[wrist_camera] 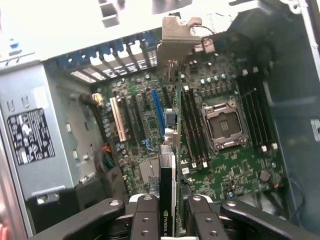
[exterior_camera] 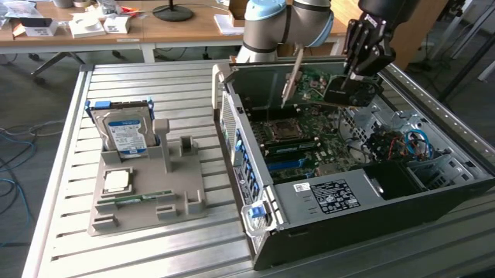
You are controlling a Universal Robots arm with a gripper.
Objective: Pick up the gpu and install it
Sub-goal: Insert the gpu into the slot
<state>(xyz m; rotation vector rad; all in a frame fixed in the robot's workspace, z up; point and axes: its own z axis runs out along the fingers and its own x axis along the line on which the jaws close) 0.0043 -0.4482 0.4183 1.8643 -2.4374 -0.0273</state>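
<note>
Edge-on gpu (wrist_camera: 166, 192) in the tool (wrist_camera: 170, 220)'s grip, above the motherboard (wrist_camera: 245, 170)

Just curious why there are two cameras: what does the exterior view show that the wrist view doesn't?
Exterior view: a hard drive standing in a gray holder on the metal table, beside the computer case. Wrist view: the logo on the edge of the card. Both: the fingers clamped on the card over the green board.

A ribbed silver aluminium table (exterior_camera: 139, 252) fills the foreground. Behind it stand light wooden desks (exterior_camera: 185, 29) carrying white cardboard boxes (exterior_camera: 87, 26) and a round black stand base (exterior_camera: 173, 11). Off the table's edge on the exterior view's left, loose blue cables (exterior_camera: 9, 138) lie on the grey floor (exterior_camera: 35, 87).
</note>
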